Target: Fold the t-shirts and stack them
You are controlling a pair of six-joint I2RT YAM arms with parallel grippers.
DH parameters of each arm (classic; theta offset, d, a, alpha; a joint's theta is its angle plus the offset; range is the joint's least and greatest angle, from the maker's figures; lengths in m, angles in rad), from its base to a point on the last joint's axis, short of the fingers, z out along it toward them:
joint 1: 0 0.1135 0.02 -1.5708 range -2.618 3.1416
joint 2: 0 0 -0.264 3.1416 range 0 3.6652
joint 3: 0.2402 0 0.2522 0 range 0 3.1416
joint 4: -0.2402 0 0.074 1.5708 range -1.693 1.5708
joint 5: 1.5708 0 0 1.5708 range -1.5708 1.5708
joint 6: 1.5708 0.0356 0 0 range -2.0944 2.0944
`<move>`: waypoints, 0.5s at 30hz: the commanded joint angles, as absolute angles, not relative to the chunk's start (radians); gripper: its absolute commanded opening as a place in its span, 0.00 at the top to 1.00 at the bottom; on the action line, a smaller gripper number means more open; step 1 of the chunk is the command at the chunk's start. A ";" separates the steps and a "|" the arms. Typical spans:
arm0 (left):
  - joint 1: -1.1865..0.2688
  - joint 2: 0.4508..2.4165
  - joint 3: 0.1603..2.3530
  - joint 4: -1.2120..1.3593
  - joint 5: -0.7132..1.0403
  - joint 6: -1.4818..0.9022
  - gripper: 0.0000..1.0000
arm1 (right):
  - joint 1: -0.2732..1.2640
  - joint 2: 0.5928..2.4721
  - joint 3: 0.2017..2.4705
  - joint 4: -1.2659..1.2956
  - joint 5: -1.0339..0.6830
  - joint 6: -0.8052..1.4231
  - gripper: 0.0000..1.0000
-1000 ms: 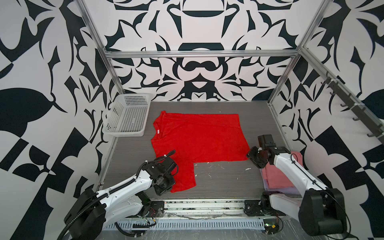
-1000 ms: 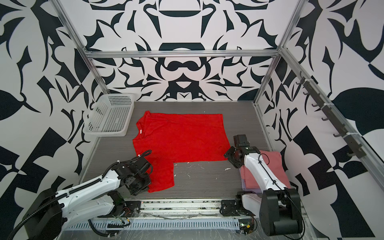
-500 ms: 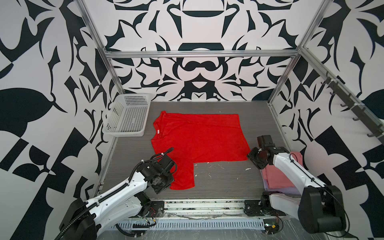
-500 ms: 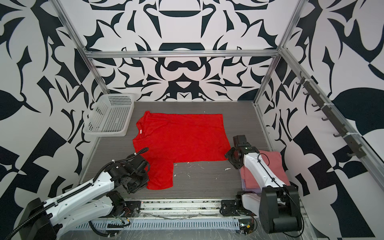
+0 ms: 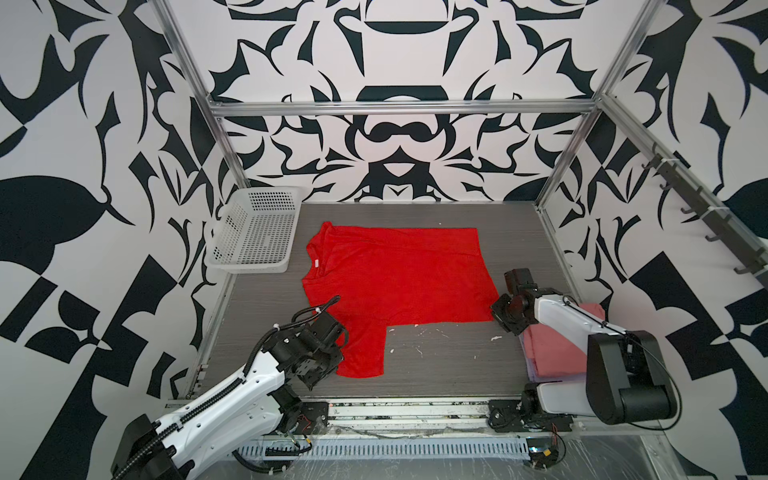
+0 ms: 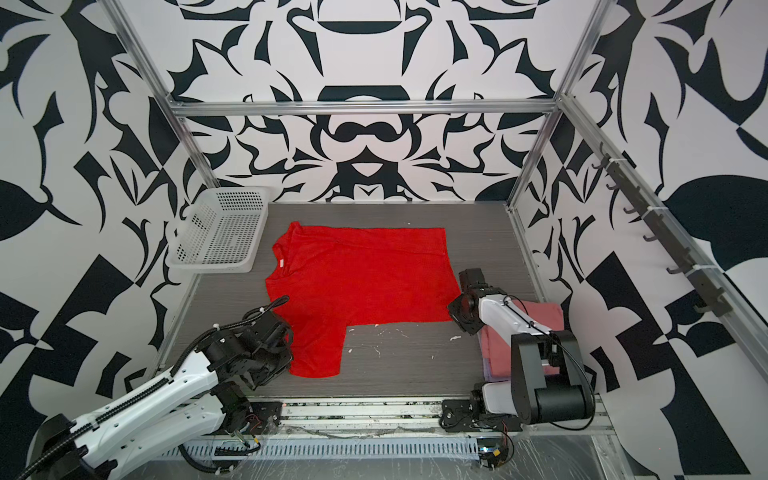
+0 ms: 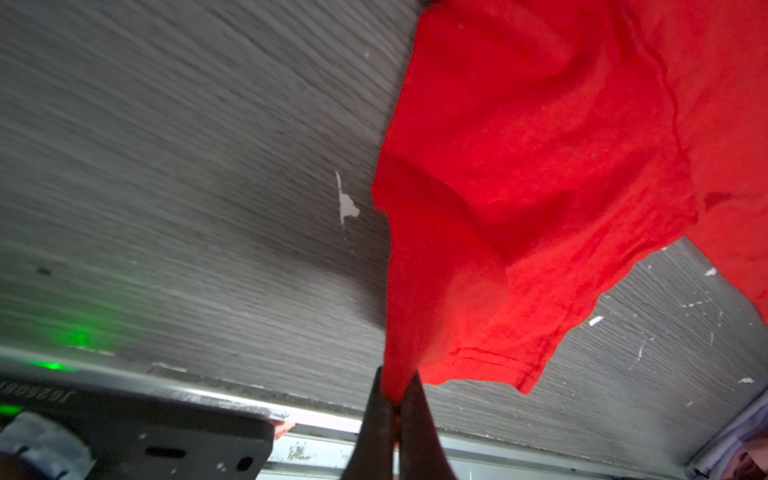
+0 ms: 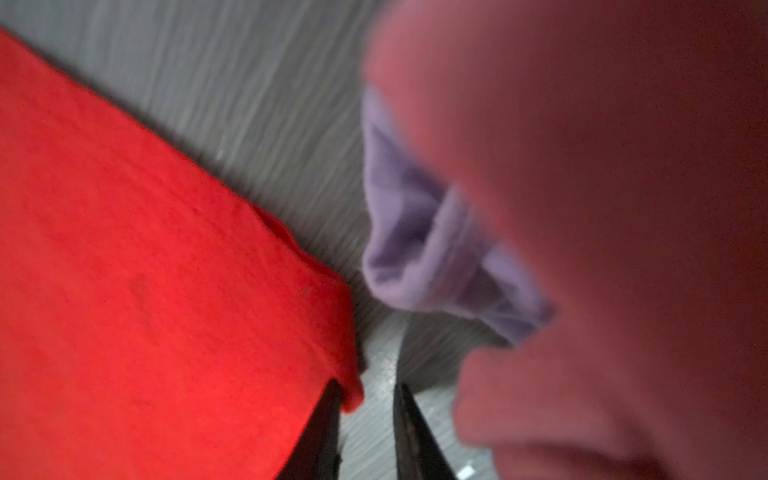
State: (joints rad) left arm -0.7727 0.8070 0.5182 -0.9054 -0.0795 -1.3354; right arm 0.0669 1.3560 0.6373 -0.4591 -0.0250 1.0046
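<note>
left pincer (image 7: 397, 376): clamps red t-shirt (image 7: 540, 166) | right pincer (image 8: 366, 384): slightly apart, touching it

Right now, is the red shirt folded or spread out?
Spread out. The red shirt lies flat on the table, its body wide open and one sleeve sticking out toward the front.

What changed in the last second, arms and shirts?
Right gripper edged toward the red t-shirt's near hem corner; that corner now sits between its jaws, with a gap still showing. Left arm settled lower and back; left gripper stayed shut on the sleeve corner, and the sleeve barely shifted. Unchanged: shirt body, pink t-shirt on lavender t-shirt, white perforated basket.
</note>
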 commanded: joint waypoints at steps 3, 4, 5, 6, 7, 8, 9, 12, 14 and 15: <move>-0.764 0.764 0.574 -1.019 -0.191 -1.358 1.00 | 0.082 1.337 0.684 -0.510 0.060 0.962 1.00; -0.760 0.759 0.585 -1.032 -0.204 -1.353 1.00 | 0.086 1.333 0.695 -0.523 0.069 0.949 1.00; -0.754 0.752 0.599 -1.045 -0.222 -1.351 1.00 | 0.091 1.327 0.706 -0.540 0.078 0.939 1.00; -0.748 0.745 0.611 -1.057 -0.237 -1.346 1.00 | 0.093 1.319 0.715 -0.553 0.082 0.925 1.00; -0.744 0.739 0.620 -1.064 -0.247 -1.342 1.00 | 0.094 1.313 0.720 -0.562 0.081 0.918 1.00; -0.740 0.732 0.628 -1.068 -0.254 -1.337 1.00 | 0.096 1.307 0.725 -0.577 0.079 0.915 1.00; -0.737 0.726 0.634 -1.072 -0.259 -1.335 1.00 | 0.096 1.299 0.727 -0.584 0.074 0.914 1.00; -0.732 0.720 0.641 -1.075 -0.264 -1.332 1.00 | 0.107 1.267 0.717 -0.582 0.072 0.916 1.00; -0.730 0.721 0.641 -1.068 -0.266 -1.333 1.00 | 0.111 1.250 0.713 -0.567 0.065 0.921 1.00; -0.729 0.724 0.641 -1.061 -0.264 -1.330 1.00 | 0.110 1.250 0.717 -0.574 0.065 0.930 1.00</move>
